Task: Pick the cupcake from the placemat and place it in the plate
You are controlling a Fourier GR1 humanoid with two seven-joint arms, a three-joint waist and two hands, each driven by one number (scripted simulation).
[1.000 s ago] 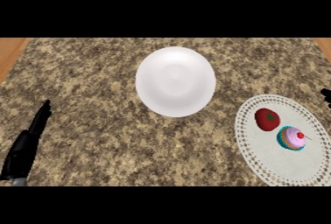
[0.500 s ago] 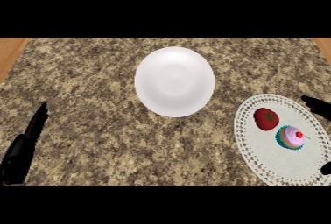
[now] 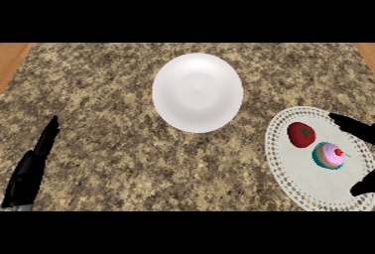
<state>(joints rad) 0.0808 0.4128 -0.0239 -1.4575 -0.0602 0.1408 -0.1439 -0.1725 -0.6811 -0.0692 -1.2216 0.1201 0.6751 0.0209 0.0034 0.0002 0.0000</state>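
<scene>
A cupcake [image 3: 330,156] with pink frosting, a red cherry and a teal wrapper stands on a round white lace placemat [image 3: 307,183] at the right. The white plate [image 3: 198,92] lies on the counter's middle, up and left of the placemat. My right hand [image 3: 354,128] comes in from the right edge, open, a straight finger over the placemat just up and right of the cupcake, the thumb showing below at the edge. It does not touch the cupcake. My left hand [image 3: 31,168] rests open at the lower left, holding nothing.
A red tomato [image 3: 301,135] lies on the placemat just up and left of the cupcake. The speckled granite counter [image 3: 102,109] ends in wooden strips at the far left and right top corners.
My right hand has moved in from the right edge, leftward over the placemat toward the cupcake. The left hand, plate, tomato and cupcake have stayed put.
</scene>
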